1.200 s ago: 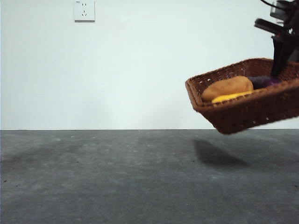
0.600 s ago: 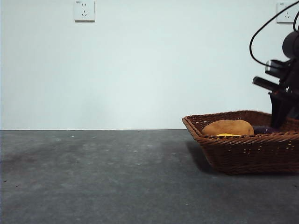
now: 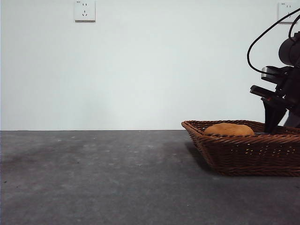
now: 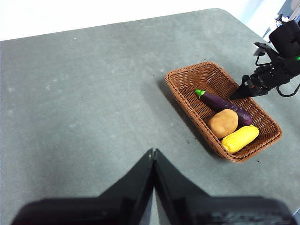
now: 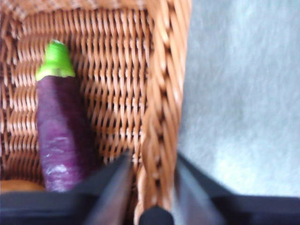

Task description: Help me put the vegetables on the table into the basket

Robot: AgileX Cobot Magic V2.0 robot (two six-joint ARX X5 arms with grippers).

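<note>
Fingers (image 5: 112, 187) of the right gripper (image 5: 150, 183) are straddling the braided rim of the shallow dark brown wicker basket (image 3: 248, 154), now resting on the grey table (image 3: 93, 178) with all three vegetables inside, while the left gripper (image 4: 153, 161) is waiting closed.

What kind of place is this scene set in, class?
Probably a robot test room, not a kitchen: a bare grey table against a plain white wall with a socket, and a cabled robot hand at a basket of toy-like vegetables.
</note>
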